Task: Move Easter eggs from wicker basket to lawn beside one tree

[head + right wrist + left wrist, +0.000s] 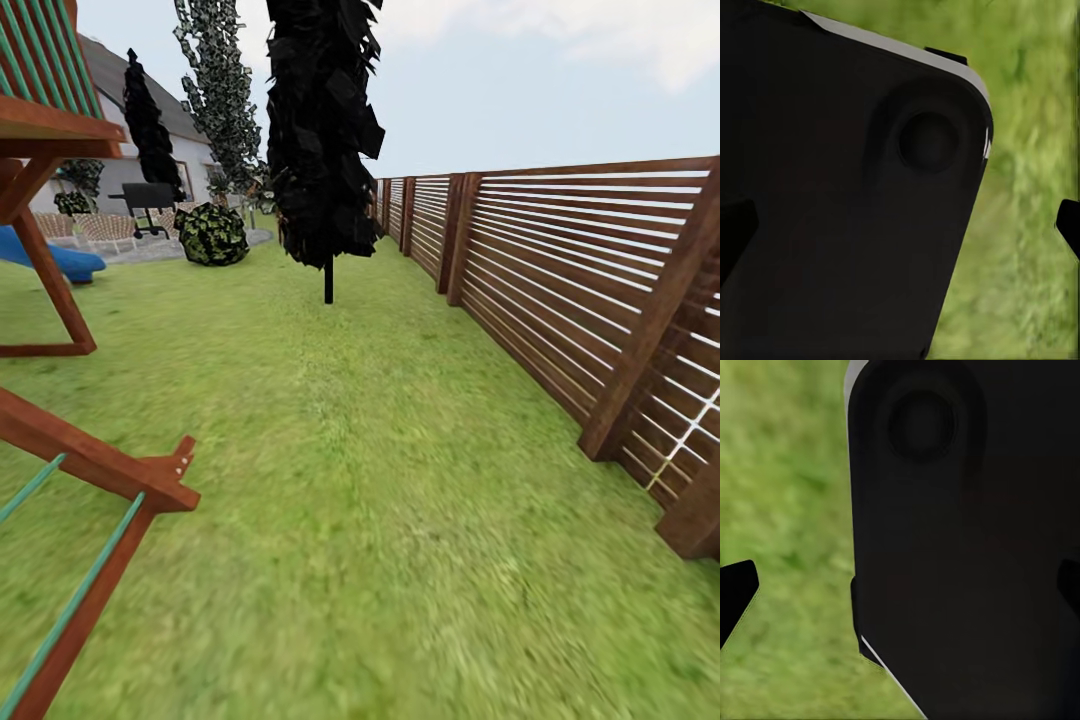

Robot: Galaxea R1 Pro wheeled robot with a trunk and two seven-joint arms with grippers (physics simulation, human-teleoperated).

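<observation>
The lawn (380, 480) is seen across most of the head view, running from the lower edge up to the middle distance, short grass with yellowish patches and no obstacle along its centre. A slatted brown fence (560, 270) is seen down the right side, receding toward the upper centre. A red-brown wooden play frame (60, 300) with green rails is seen along the left edge, with a blue slide (50, 260) behind it. A tree (325, 130) with dark angular foliage on a thin trunk is seen standing upright in the upper centre, rooted in the grass straight ahead; a round bush (212, 234), a grill and a white house are seen beyond it in the upper left. Basket and eggs are not found in these frames, so their direction from the jaws, and which arm lies nearer, cannot be told. A run up the open strip between frame and fence is judged likely to be needed. In the left wrist view a dark robot body panel is seen close against blurred grass, with one black fingertip (735, 596) at the left edge and another at the right edge; in the right wrist view a like panel is seen, with a fingertip (1069, 225) at the right edge. Nothing is seen held, and the jaw width cannot be told.
</observation>
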